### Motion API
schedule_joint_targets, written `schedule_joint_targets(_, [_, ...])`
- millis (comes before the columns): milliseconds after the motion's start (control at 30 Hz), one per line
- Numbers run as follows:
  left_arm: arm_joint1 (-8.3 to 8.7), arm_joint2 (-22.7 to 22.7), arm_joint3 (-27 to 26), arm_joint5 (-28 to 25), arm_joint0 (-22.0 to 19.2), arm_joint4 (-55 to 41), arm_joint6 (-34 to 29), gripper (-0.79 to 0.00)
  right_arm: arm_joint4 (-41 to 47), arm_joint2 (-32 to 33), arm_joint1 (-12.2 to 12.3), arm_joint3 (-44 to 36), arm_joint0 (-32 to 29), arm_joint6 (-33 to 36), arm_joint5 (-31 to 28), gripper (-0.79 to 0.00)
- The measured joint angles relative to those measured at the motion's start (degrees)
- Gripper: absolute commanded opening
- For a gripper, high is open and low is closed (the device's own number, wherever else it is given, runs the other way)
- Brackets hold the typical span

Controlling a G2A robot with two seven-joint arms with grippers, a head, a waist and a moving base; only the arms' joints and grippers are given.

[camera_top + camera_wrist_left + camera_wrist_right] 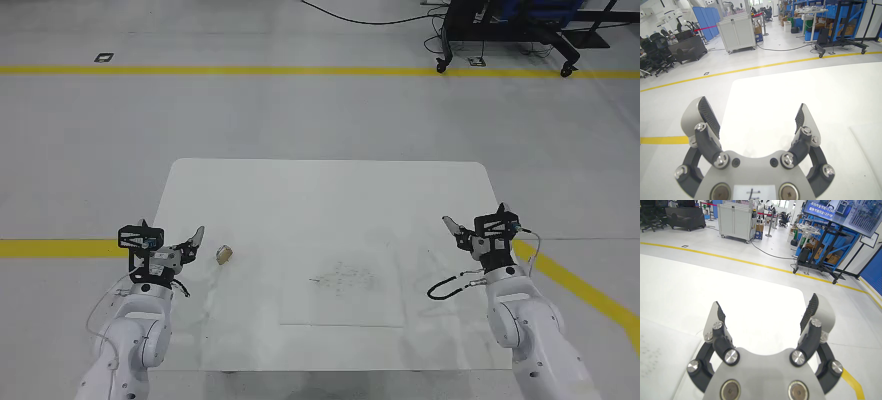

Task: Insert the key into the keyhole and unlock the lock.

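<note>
White table (330,195), both arms at the near edge, one on each side. Small tan lump there on the left part of the table: that's the lock (224,255), lying on the bare top just beside the left claw (172,240). It's too small to make out a key or keyhole. The left claw (753,106) is spread wide, ribbed pads (709,117) facing each other with nothing between them. Across the table, well apart from the lock, the right claw (478,222) is also wide and holding nothing (765,299). Between the two arms lies a thin white sheet (345,305) with faint dark specks.
</note>
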Motion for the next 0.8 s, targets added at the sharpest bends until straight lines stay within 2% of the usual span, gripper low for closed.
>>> schedule_joint_targets(100, [0.0, 0.0, 0.0, 0.0, 0.0, 0.0, 0.0, 0.0, -0.9, -1.15, 0.0, -0.43, 0.47, 0.48, -1.27, 0.0])
schedule_joint_targets(233, [0.0, 0.0, 0.0, 0.0, 0.0, 0.0, 0.0, 0.0, -7.22, -8.74, -0.35, -0.17, 4.53, 3.8, -6.34, 0.0])
schedule_joint_targets(433, [0.0, 0.0, 0.0, 0.0, 0.0, 0.0, 0.0, 0.0, -15.24, -21.24, -1.55, 2.11, 10.71, 7.67, -9.09, 0.0])
schedule_joint_targets(800, [0.0, 0.0, 0.0, 0.0, 0.0, 0.0, 0.0, 0.0, -14.9, -22.06, -1.65, 2.42, 11.36, 8.27, -9.74, 0.0])
